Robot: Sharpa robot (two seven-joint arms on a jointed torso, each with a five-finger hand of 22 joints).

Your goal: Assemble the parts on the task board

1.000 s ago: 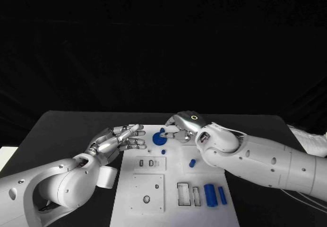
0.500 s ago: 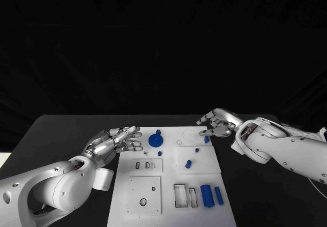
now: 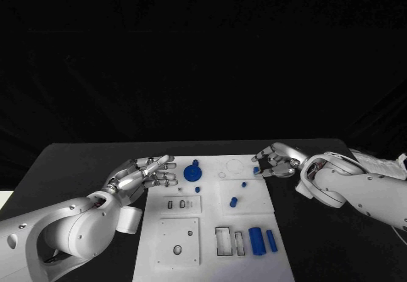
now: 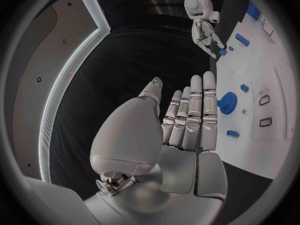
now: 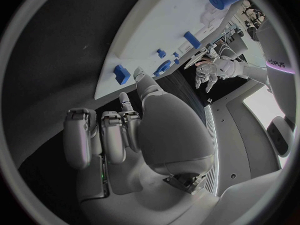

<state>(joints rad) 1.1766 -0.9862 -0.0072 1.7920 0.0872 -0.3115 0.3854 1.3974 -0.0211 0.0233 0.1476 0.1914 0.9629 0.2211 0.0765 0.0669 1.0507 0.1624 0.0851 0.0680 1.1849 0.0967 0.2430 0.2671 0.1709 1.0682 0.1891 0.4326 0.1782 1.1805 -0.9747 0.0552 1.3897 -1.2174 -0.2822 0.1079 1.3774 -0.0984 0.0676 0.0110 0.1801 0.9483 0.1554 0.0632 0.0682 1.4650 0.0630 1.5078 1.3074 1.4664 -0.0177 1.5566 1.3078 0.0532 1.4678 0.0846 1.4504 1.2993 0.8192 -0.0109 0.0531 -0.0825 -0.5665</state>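
The white rectangular task board (image 3: 254,205) lay in the middle of the black table (image 3: 76,158), its long sides running from the near edge toward the far edge. On the board's far end, toward its left edge, sat a round blue gear-shaped part (image 3: 193,173), with a small blue peg (image 3: 199,189) just nearer on the board. A short blue cylinder (image 3: 233,201) and a smaller blue stud (image 3: 243,184) stood nearer the board's middle. By the board's near right corner lay a thick blue bar (image 3: 257,241) and a thinner blue rod (image 3: 272,240), side by side, beside two empty rectangular slots (image 3: 230,241).

The left silver hand (image 3: 146,174) hovered over the table just off the board's far left edge, beside the gear. Its fingers (image 4: 190,116) were stretched out straight and close together, holding nothing.

The right silver hand (image 3: 276,160) was at the board's far right corner. Its fingers (image 5: 103,135) were curled inward in the right wrist view, and a small blue block (image 5: 122,74) sat at the board's edge just beyond the fingertips. The head view showed that block (image 3: 256,170) right at the hand, but I could not tell whether the fingers were touching it or gripping it.
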